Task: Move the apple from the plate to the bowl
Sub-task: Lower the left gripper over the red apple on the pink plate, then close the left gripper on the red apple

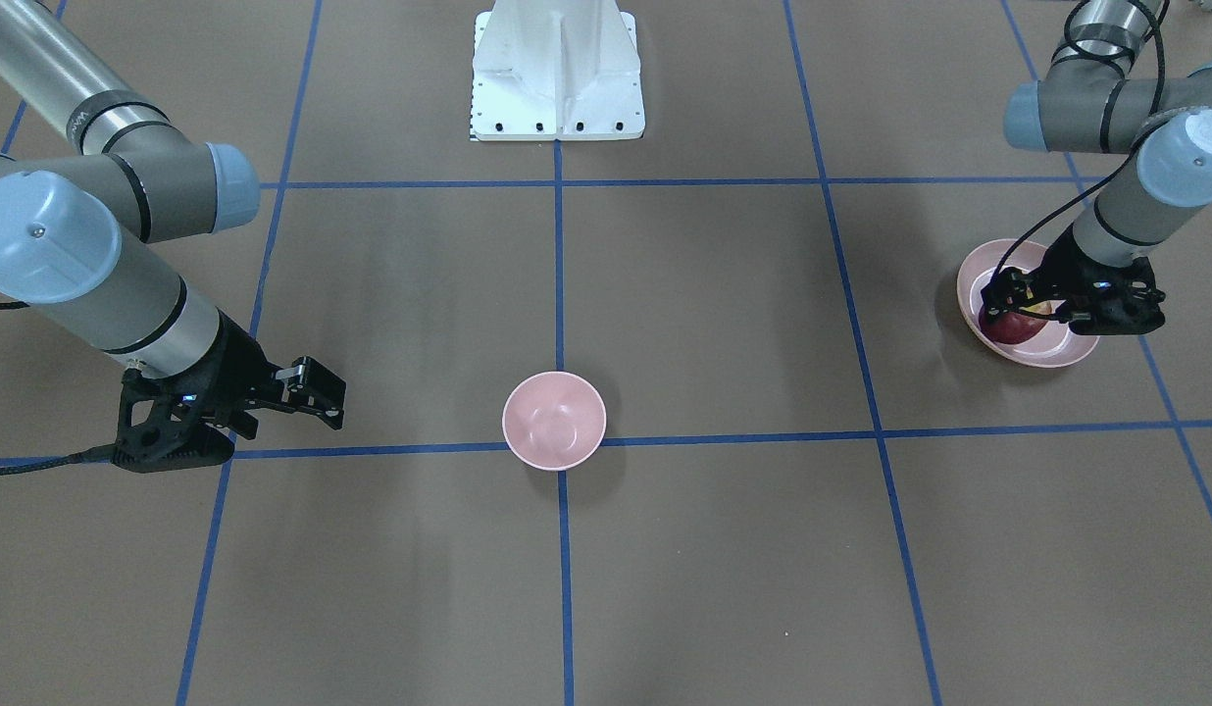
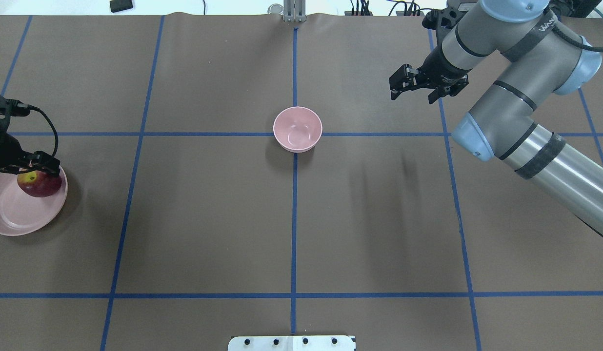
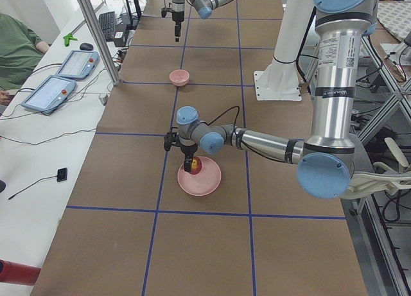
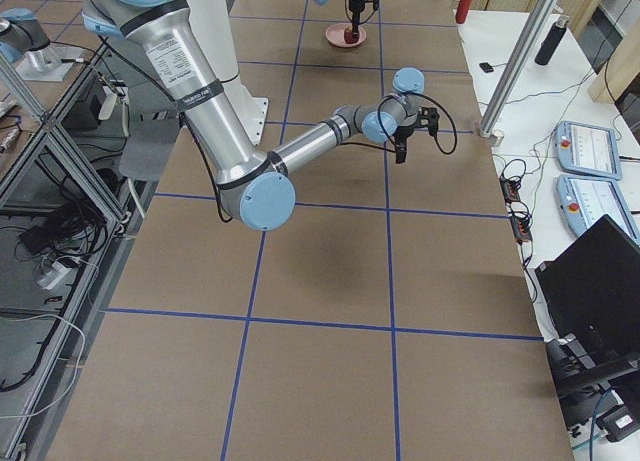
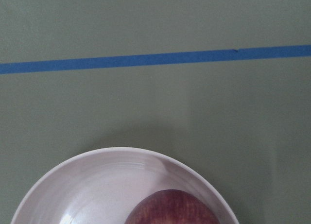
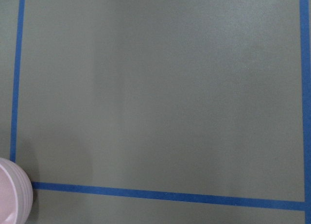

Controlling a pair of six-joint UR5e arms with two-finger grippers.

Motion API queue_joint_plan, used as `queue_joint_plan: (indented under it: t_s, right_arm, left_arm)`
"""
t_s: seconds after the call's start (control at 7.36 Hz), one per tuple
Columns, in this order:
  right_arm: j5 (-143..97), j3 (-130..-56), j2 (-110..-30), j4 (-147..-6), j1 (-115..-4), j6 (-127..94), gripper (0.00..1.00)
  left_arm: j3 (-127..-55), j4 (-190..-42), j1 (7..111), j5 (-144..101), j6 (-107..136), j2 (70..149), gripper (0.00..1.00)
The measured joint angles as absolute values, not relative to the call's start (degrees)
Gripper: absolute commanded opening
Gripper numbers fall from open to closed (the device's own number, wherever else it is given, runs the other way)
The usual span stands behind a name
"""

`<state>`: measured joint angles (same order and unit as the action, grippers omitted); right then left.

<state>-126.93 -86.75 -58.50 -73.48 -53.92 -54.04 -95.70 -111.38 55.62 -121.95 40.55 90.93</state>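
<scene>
The dark red apple (image 1: 1008, 327) lies on the pale pink plate (image 1: 1057, 353) at the table's left end, near the rim on the side toward the table's middle. My left gripper (image 1: 1028, 309) is down over it, fingers open, not shut on the apple (image 2: 39, 185). The left wrist view shows the apple's top (image 5: 170, 209) and the plate's rim (image 5: 97, 180). The small pink bowl (image 1: 554, 420) stands empty at the table's centre (image 2: 297, 129). My right gripper (image 2: 412, 95) is open and empty, above the table to the right of the bowl and beyond it.
The white robot base (image 1: 557, 78) stands at the table's robot side. Blue tape lines grid the brown table (image 2: 184, 219). The bowl's rim shows at the bottom left of the right wrist view (image 6: 12, 195). Control pendants (image 3: 54, 90) lie on a side bench.
</scene>
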Motion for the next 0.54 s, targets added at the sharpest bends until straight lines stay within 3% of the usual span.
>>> queue_joint_plan:
  t_s: [0.27,0.41,0.54]
  right_arm:
    - [-126.9,-86.7,-58.6,-73.5,-53.8,-54.0,1.00]
    - [-126.9,-86.8,-58.6,-73.5,-53.8,-54.1,1.00]
    - [-126.9,-86.8,-58.7,-73.5,-53.8,-54.1,1.00]
  left_arm:
    - [-94.7,-111.4,54.7,-122.0,40.5,91.1,0.97]
    - [-94.6,-111.4,54.5,-122.0,40.3,91.1,0.75]
    - [-94.7,-111.4,54.4,-122.0,40.1,91.0,0.41]
